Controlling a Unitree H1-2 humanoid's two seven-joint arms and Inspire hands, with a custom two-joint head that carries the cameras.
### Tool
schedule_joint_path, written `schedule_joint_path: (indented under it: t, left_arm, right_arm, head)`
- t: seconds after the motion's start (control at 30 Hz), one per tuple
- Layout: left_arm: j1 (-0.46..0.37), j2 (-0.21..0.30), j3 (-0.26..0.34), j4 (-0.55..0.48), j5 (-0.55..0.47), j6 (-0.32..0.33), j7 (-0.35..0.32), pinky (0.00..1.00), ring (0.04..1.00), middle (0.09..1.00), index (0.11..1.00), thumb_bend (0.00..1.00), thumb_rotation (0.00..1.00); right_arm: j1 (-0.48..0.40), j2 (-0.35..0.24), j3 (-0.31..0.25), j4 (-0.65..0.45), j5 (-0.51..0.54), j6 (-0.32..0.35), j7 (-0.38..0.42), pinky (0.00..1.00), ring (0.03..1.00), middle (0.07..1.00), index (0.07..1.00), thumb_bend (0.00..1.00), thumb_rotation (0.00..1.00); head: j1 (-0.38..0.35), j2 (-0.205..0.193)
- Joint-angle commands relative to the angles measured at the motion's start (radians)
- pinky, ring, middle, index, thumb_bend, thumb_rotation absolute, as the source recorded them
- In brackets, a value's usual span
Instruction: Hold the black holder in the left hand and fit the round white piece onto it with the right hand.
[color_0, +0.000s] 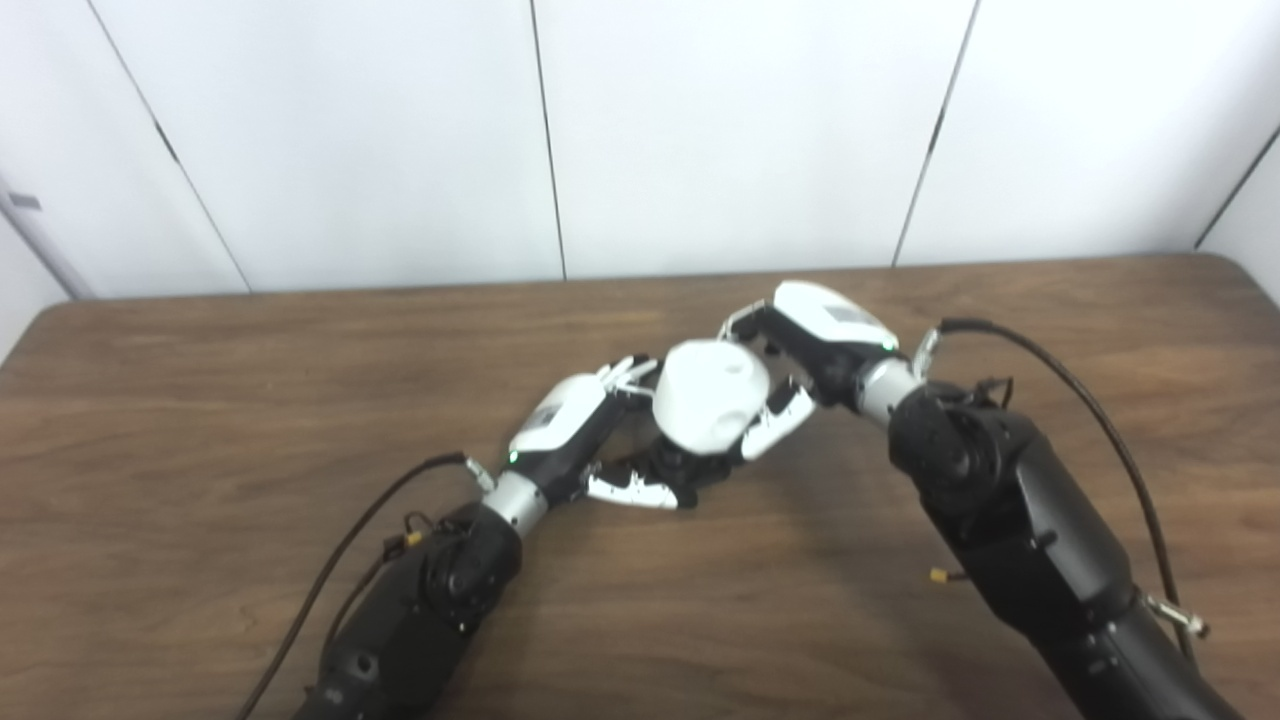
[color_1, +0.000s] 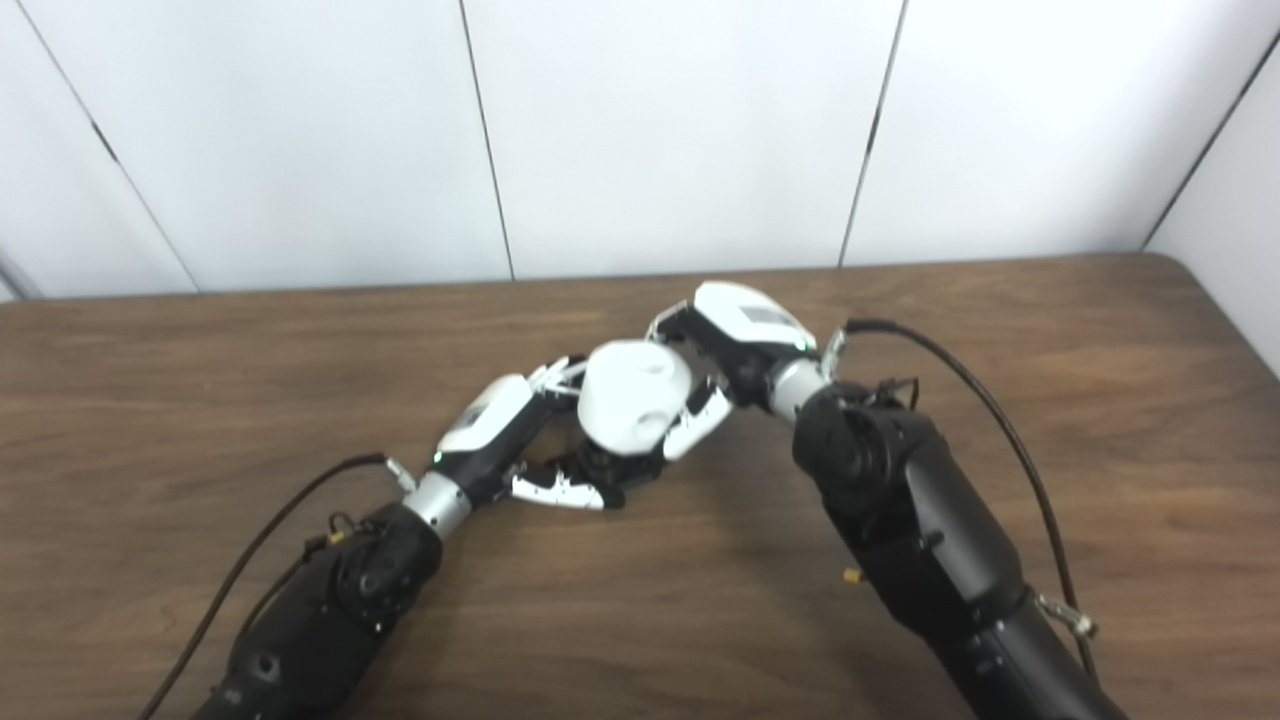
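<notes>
We see two robot arms meet over the middle of a brown wood table (color_0: 200, 400). Behind the table is a white wall (color_0: 740, 130).

The right hand (color_0: 815, 350) has its fingers curled around a round white piece (color_0: 710, 395). Its thumb sits on the near side of the piece and its other fingers reach around the far side. The piece looks like a short white cylinder with a small dent or hole in its top. It is up off the table.

The left hand (color_0: 575, 435) comes in from the other side. Its fingers bend in and close on a small black holder (color_0: 672, 468). The holder sits low, right under the white piece. We can only see a bit of it, because the fingers and the white piece hide most of it.

The white piece is on top of the holder and seems to touch it. We cannot tell if it is all the way on.

The two hands are very close, and their fingertips almost touch. A black cable (color_0: 1080, 400) loops off the right arm.
</notes>
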Motion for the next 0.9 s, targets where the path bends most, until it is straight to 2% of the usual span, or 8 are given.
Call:
schedule_joint_path:
  t: [0.0, 0.27, 0.6, 0.87]
  left_arm:
    - [0.082, -0.062, -0.072, 0.054, 0.015, 0.035, -0.082, 1.0, 1.0, 0.943, 0.481, 0.52, 0.06]
    - [0.082, -0.06, -0.077, 0.054, 0.016, 0.039, -0.084, 1.0, 1.0, 0.938, 0.481, 0.52, 0.06]
    - [0.081, -0.058, -0.08, 0.049, 0.016, 0.047, -0.089, 1.0, 1.0, 0.94, 0.481, 0.52, 0.06]
    - [0.083, -0.055, -0.081, 0.039, 0.009, 0.051, -0.092, 1.0, 1.0, 0.938, 0.481, 0.52, 0.06]
  right_arm:
    - [-0.063, 0.003, -0.015, -0.021, -0.002, -0.033, -0.046, 0.72, 0.814, 0.755, 0.481, 0.52, 0.14]
    - [-0.113, -0.005, -0.026, -0.019, 0.024, -0.046, -0.058, 0.69, 0.809, 0.747, 0.48, 0.52, 0.13]
    - [-0.159, -0.044, 0.015, -0.058, 0.014, -0.039, 0.031, 0.76, 0.824, 0.755, 0.482, 0.52, 0.13]
    - [-0.165, -0.085, 0.051, -0.076, 0.009, -0.085, 0.076, 0.71, 0.803, 0.75, 0.483, 0.52, 0.13]
  head:
    - [0.001, 0.002]
    - [0.0, 0.006]
    - [0.001, 0.008]
    - [0.002, 0.015]
